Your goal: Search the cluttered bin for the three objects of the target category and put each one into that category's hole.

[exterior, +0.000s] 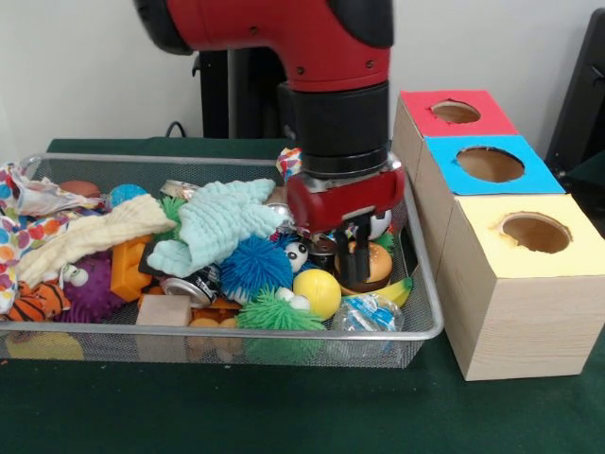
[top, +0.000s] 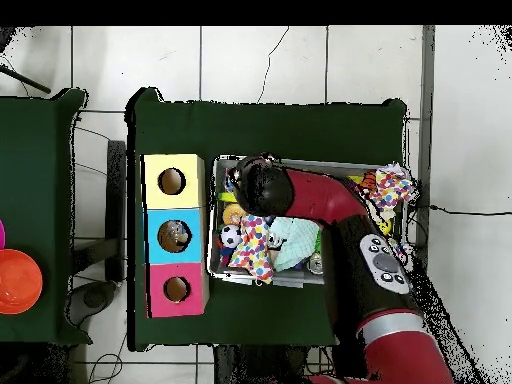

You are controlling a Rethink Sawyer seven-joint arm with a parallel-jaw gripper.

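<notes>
My gripper [exterior: 356, 253] hangs low in the right end of the wire mesh bin [exterior: 427, 312], right at a toy burger [exterior: 376, 267] with an orange bun. Around it lie a small soccer ball [exterior: 381, 224], a yellow ball [exterior: 317, 291], a blue spiky ball [exterior: 255, 265] and a crushed clear bottle [exterior: 369, 312]. Three wooden boxes stand beside the bin, each with a round hole: red top [exterior: 456, 113], blue top [exterior: 489, 164], yellow top [exterior: 535, 232]. From above, the arm [top: 320, 205] covers much of the bin [top: 215, 270]; the boxes [top: 173, 235] stand to its left.
The bin also holds a teal knitted cloth [exterior: 222, 222], a cream cloth [exterior: 90, 236], a polka-dot cloth [exterior: 19, 218], a green spiky ball [exterior: 274, 312], an orange block [exterior: 128, 270], a can [exterior: 189, 284] and a banana [exterior: 397, 288]. An orange bowl [top: 15, 280] sits on a neighbouring table.
</notes>
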